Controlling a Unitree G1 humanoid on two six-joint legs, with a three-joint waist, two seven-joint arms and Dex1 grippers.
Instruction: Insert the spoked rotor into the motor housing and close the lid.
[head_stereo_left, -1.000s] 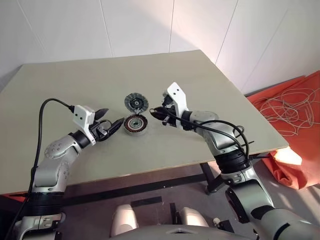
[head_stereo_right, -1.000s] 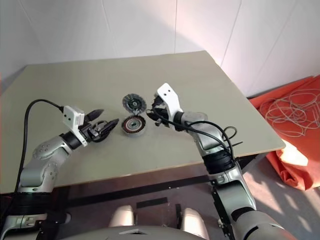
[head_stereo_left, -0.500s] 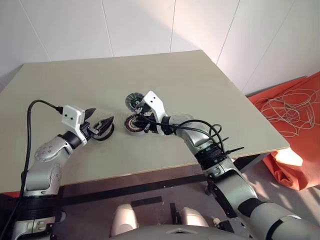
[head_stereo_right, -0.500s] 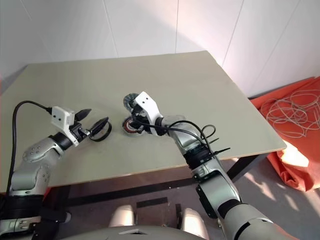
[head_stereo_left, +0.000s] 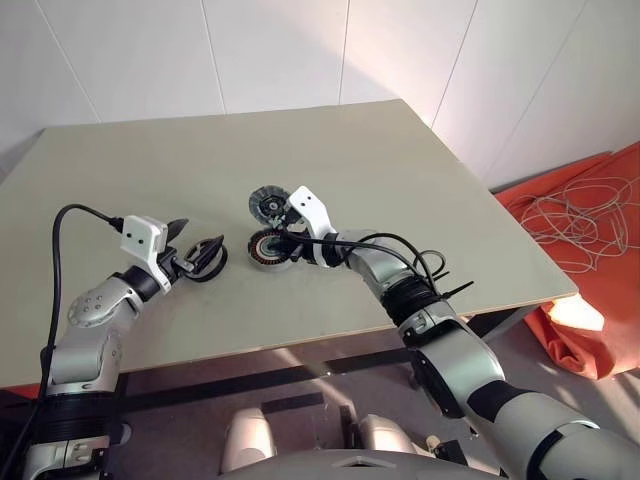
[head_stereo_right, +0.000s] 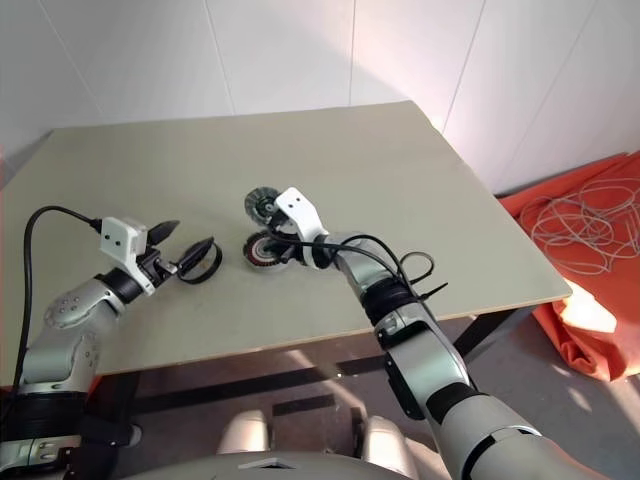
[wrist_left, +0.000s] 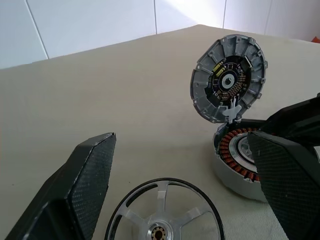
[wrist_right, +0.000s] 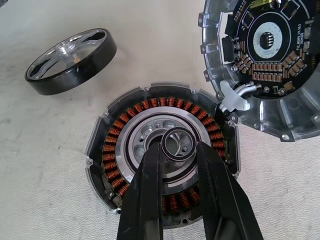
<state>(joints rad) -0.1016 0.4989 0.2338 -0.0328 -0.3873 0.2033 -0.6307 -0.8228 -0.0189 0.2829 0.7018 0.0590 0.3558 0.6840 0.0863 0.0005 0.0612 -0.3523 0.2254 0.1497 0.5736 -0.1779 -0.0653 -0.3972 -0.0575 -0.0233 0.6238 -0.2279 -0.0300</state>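
Right tool (wrist_right: 176, 150) pinches a small black ring, jaws narrow, over the hub of the housing (wrist_right: 162, 152). Left tool (wrist_left: 175, 195) stands wide around the rotor (wrist_left: 164, 220), which lies on the worktop (head_stereo_left: 400, 160) just beside the housing. Lid (wrist_left: 229, 77) stands tilted open at the housing's far edge. Judged step: seating the ring; next, lower it squarely, then bring the rotor

The right gripper (wrist_right: 176, 165) sits over the middle of the motor housing (wrist_right: 110, 150), so the way in from above is blocked; the lid (wrist_left: 229, 80) stands tilted up at the housing's far edge; the spoked rotor (wrist_left: 165, 212) lies between the left gripper's (head_stereo_left: 198, 256) wide fingers; the table (head_stereo_left: 400, 170) behind is bare.
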